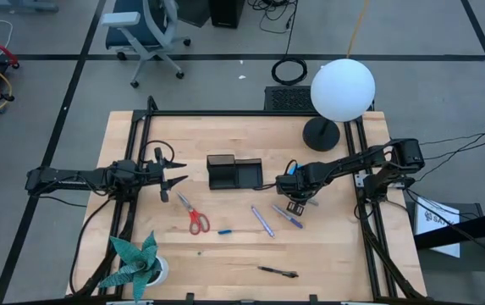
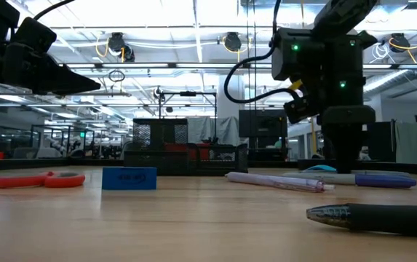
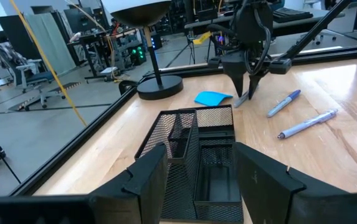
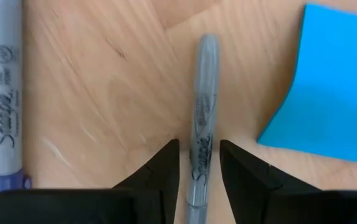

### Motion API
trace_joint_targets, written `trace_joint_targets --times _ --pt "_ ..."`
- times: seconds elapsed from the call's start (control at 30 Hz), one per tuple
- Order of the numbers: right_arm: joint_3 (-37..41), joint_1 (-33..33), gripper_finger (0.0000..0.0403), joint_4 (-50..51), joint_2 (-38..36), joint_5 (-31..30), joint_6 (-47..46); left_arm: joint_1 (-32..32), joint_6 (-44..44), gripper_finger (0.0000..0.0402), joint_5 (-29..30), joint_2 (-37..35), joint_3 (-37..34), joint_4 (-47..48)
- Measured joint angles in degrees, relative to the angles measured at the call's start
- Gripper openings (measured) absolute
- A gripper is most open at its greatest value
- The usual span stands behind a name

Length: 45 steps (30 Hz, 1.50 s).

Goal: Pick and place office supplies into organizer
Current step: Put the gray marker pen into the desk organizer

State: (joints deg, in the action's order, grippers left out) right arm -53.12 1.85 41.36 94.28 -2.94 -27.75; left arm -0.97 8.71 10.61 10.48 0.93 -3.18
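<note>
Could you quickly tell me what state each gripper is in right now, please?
Left gripper: open, holding nothing, hovering beside the organizer.
Right gripper: down at the table, fingers straddling the silver marker; grip cannot be told.
</note>
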Motion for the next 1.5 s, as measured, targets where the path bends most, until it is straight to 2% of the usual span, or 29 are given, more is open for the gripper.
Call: trace_joint_targets --times 0.27,0.37,0.5,1.13,1.5 --pt "0.00 0.00 0.0105 -7.35 0.02 0.11 -0.02 -0.02 -0.02 0.0189 0.00 0.00 0.00 -0.02" --pt "0.00 0.00 0.0105 -8.29 0.02 2.84 0.04 -0.01 -0.01 0.0189 -0.01 0.01 0.00 0.00" --pt "0.00 0.02 0.0105 -8.58 0.02 3.33 1.49 0.00 0.00 0.0189 -0.02 0.02 0.00 -0.02" --pt "0.00 0.11 0.0105 0.64 0.04 3.91 4.13 -0.02 -0.01 0.0189 0.00 0.00 0.00 -0.01" --pt "0.00 0.11 0.0103 1.20 0.04 4.68 4.90 -0.01 -0.01 0.0189 0.00 0.01 0.00 -0.01"
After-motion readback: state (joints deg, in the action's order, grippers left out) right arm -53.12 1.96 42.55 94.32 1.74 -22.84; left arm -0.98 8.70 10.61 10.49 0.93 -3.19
